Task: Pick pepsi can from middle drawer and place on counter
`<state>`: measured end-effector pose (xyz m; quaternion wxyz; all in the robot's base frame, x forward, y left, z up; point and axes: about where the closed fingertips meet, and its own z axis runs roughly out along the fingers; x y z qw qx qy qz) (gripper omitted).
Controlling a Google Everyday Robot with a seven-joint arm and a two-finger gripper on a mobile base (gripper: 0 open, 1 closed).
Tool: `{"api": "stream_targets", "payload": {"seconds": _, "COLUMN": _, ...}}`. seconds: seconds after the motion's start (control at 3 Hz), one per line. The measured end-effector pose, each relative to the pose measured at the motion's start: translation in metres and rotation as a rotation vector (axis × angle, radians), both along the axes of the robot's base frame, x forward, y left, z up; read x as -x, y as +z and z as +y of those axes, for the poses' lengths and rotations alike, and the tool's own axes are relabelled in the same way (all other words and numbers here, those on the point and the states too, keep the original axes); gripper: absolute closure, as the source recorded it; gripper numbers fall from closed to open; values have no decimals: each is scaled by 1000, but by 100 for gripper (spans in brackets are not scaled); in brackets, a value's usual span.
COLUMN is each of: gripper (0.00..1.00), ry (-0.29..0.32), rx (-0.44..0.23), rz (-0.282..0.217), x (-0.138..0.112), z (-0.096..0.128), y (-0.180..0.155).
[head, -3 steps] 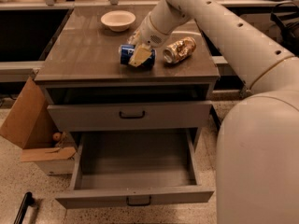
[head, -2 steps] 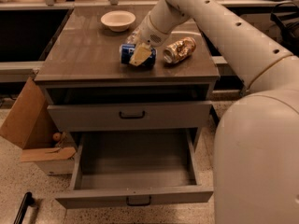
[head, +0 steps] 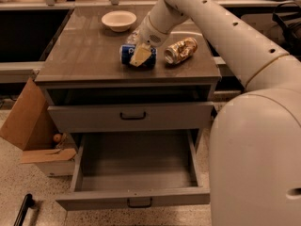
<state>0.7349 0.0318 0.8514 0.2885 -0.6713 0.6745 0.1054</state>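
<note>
The pepsi can (head: 126,54) is blue and lies on its side on the counter (head: 84,55), near the middle front. My gripper (head: 141,55) reaches down from the white arm (head: 211,27) and is opening at the can, with a pale finger pad (head: 140,56) across its front. The can's middle part is hidden by the gripper. The middle drawer (head: 134,199) is pulled out wide below, and its grey inside shows nothing in it.
A gold-brown patterned can (head: 180,51) lies just right of the gripper. A white bowl (head: 119,20) stands at the counter's back. The taller-fronted drawer (head: 94,118) is shut. A cardboard box (head: 26,121) stands on the floor to the left. My robot's body (head: 258,164) fills the right.
</note>
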Motion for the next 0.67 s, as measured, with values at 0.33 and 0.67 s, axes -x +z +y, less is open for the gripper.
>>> {"api": "stream_targets", "payload": {"seconds": 0.33, "gripper": 11, "ry": -2, "rx": 4, "rz": 0, "x": -2, "z": -1, "y": 1}}
{"api": "stream_targets", "payload": {"seconds": 0.67, "gripper": 0, "ry": -5, "rx": 5, "rz": -1, "x": -3, "z": -3, "y": 3}}
